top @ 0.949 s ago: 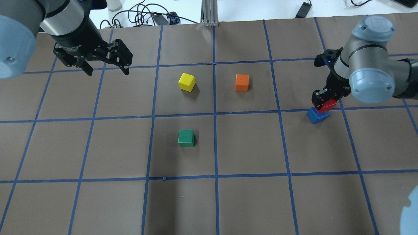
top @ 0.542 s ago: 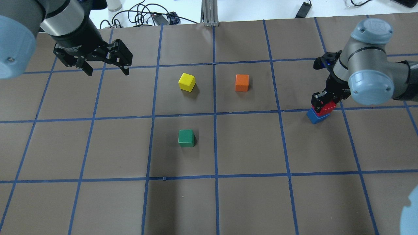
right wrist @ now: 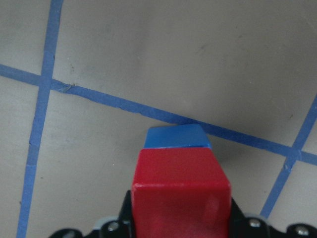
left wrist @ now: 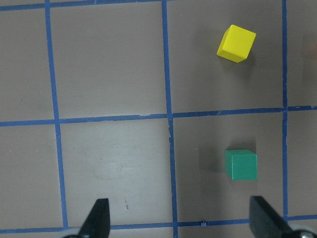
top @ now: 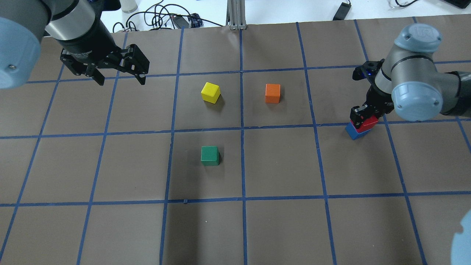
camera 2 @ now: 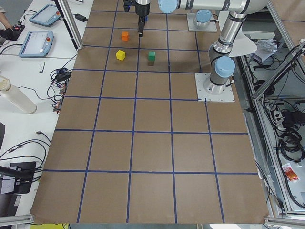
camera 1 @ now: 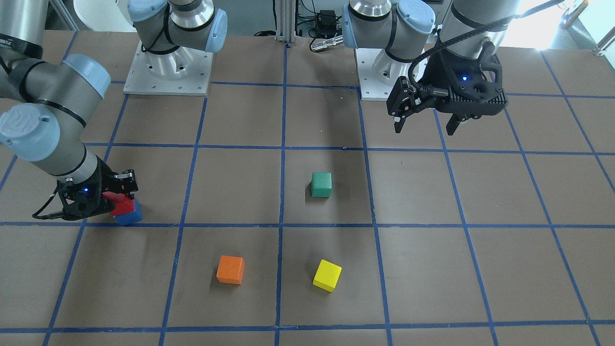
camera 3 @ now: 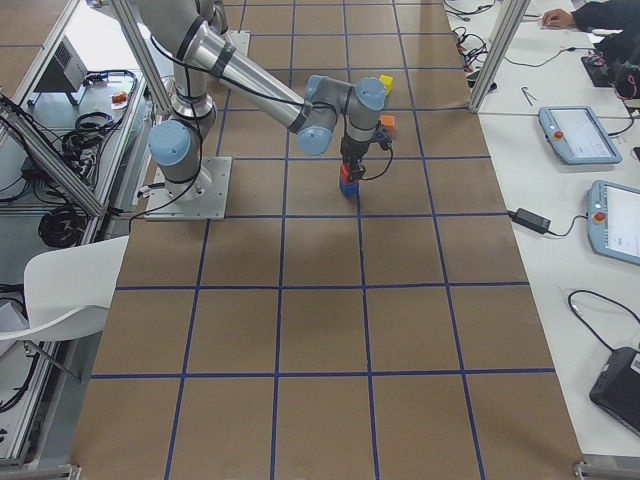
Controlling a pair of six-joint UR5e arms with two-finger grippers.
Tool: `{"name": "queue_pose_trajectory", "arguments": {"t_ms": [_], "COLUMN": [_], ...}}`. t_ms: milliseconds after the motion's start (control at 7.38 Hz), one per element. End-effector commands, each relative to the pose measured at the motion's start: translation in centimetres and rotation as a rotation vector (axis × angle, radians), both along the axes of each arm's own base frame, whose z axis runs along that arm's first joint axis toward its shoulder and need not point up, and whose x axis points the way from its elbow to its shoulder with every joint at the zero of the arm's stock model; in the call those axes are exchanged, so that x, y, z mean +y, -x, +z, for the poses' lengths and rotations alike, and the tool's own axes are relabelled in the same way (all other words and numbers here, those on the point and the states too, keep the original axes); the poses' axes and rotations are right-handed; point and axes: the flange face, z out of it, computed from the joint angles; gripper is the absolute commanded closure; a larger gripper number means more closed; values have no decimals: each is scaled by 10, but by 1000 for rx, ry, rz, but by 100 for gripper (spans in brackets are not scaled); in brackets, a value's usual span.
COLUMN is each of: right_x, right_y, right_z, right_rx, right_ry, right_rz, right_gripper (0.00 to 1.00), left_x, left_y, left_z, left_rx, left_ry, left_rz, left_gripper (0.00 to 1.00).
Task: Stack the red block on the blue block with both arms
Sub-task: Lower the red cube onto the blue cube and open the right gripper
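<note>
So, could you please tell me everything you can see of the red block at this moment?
The red block is a small solid cube with plain, matte red faces and no markings. It is upright, clamped on two opposite sides by the right end effector. It sits directly over the blue block, covering most of its top with a slight offset. Whether it already rests on the blue block or hangs just above it cannot be told. Nothing else touches it.
</note>
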Motion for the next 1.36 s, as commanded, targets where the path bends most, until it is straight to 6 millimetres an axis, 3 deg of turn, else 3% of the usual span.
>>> {"name": "queue_pose_trajectory", "arguments": {"t_ms": [0, 271, 542, 678, 949, 1220], "right_x": [0, 0, 0, 10, 47, 78], "right_y": [0, 0, 1, -3, -13, -26], "right_z": [0, 0, 15, 41, 119, 184], "right_rx": [1, 0, 8, 12, 15, 20], "right_ry": [5, -1, 12, 23, 0, 12], "right_rz": [-1, -6, -11, -22, -114, -250], "right_gripper": [38, 1, 0, 0, 0, 0], "left_x": [0, -1, -1, -1, -1, -1], "left_y": [0, 0, 0, 0, 0, 0], "left_z": [0, 0, -2, 0, 0, 0], "left_rx": [0, 0, 0, 0, 0, 0], "left_ry": [1, -1, -4, -1, -1, -1], "left_rz": [0, 0, 0, 0, 0, 0], "left_gripper": [0, 0, 0, 0, 0, 0]}}
